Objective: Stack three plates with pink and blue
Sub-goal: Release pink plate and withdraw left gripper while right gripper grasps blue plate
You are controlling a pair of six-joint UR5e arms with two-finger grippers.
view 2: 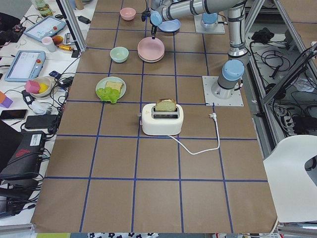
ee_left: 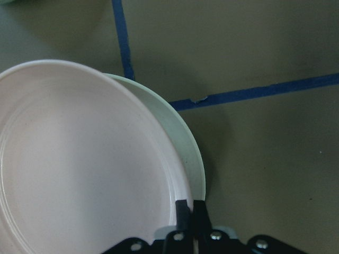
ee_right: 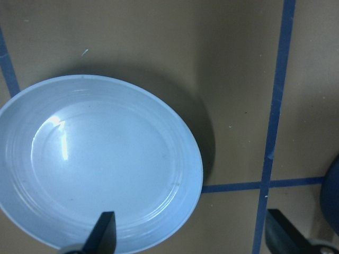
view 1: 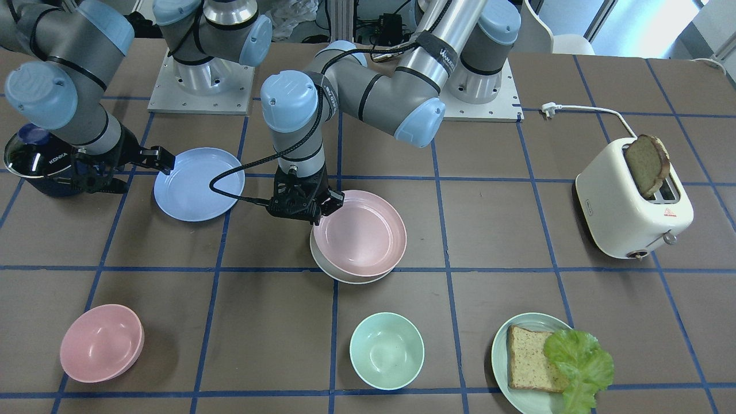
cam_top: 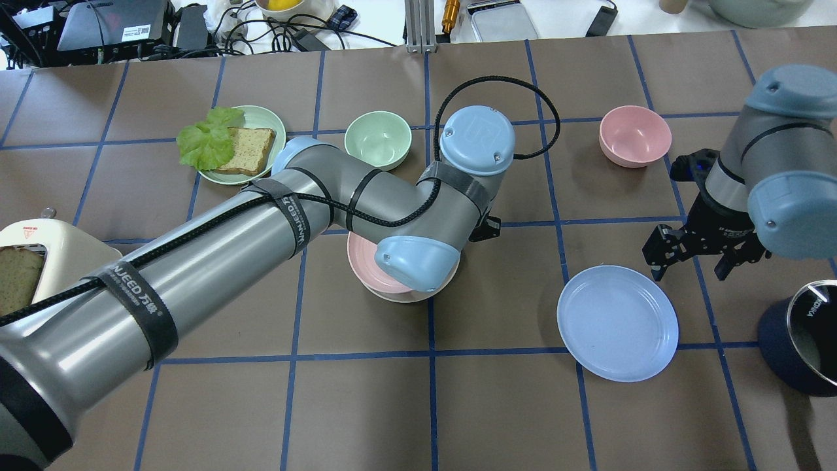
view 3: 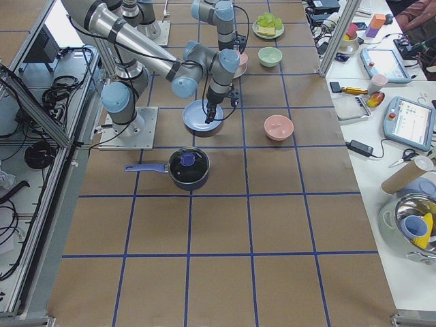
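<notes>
The pale pink plate is held just above the cream-white plate, shifted a little off centre, near the table's middle. My left gripper is shut on the pink plate's rim; the left wrist view shows its fingertips pinching that rim, with the pink plate over the cream-white plate. The light blue plate lies alone on the table. My right gripper is open just above the blue plate's edge. In the right wrist view its fingers stand wide apart, one over the blue plate, the other over the table beside it.
A pink bowl, a mint bowl and a pale green plate with bread and lettuce line the far edge. A white toaster holds bread. A dark pot with a glass lid stands beside my right arm.
</notes>
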